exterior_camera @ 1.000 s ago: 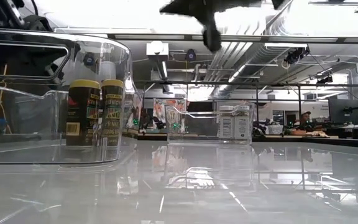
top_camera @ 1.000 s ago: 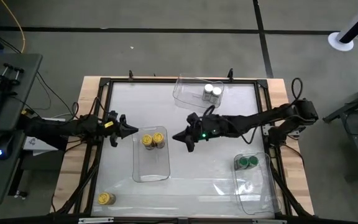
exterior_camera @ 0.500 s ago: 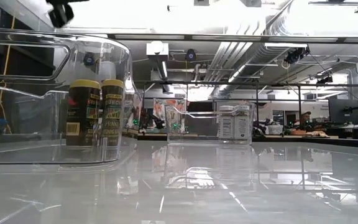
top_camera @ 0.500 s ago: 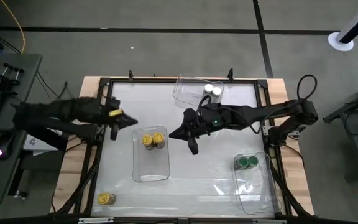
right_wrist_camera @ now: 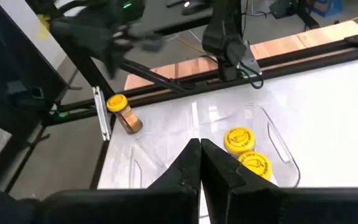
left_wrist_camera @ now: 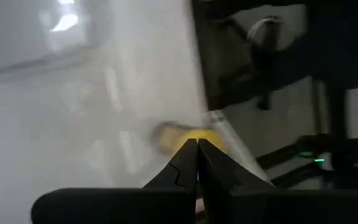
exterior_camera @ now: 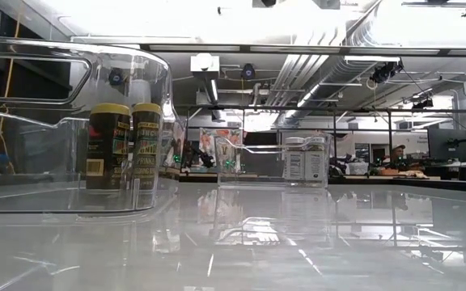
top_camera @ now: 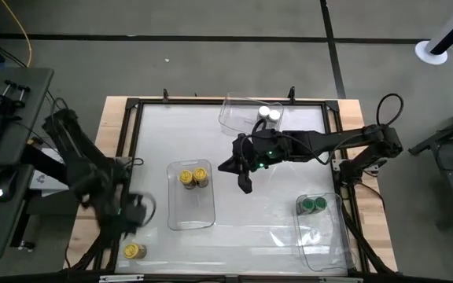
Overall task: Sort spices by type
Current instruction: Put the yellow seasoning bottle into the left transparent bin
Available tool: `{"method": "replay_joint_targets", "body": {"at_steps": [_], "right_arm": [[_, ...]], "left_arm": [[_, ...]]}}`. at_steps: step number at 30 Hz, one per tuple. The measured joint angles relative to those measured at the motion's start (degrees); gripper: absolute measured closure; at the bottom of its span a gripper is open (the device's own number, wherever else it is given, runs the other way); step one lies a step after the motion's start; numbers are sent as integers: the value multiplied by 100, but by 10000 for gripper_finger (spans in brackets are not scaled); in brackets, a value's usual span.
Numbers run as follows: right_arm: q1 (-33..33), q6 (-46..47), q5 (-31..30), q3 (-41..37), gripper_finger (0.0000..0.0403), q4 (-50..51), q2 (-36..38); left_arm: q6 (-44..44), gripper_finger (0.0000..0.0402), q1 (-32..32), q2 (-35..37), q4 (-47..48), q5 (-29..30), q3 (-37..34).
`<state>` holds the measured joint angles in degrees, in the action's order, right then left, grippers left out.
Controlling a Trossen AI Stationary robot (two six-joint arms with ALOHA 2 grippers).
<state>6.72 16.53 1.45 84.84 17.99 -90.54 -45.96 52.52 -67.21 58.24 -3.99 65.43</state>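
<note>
Sorted stock: 2 yellow-lidded jars [top_camera: 193,177] are held in the centre bin [top_camera: 192,212], 2 silver-lidded jars [top_camera: 269,115] in the far bin [top_camera: 238,118], 2 green-lidded jars [top_camera: 314,206] in the right bin [top_camera: 321,244]. Outstanding: 1 stray yellow-lidded jar [top_camera: 134,251], stood on the table [top_camera: 274,220] at its near-left corner. Left gripper [top_camera: 132,216]: still swinging towards that jar, well above the table, fingers pressed together, nothing held. Right gripper [top_camera: 242,176]: parked mid-table, fingers likewise together and empty. Risk noted: if the descent is made with fingers unopened, the jar is likely to be knocked over or pushed against the frame.
</note>
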Motion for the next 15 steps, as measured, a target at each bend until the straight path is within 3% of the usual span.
{"method": "replay_joint_targets", "body": {"at_steps": [3,7,15], "right_arm": [[-8,-11,-14,0,402,10,0],[-37,-11,-16,0,402,30,0],[-79,-55,-20,0,402,25,0]], "left_arm": [[-553,401,630,-380,-785,31,-186],[-1013,401,1057,-871,-839,95,-195],[-946,401,1140,-1582,-742,-4,-197]]}}
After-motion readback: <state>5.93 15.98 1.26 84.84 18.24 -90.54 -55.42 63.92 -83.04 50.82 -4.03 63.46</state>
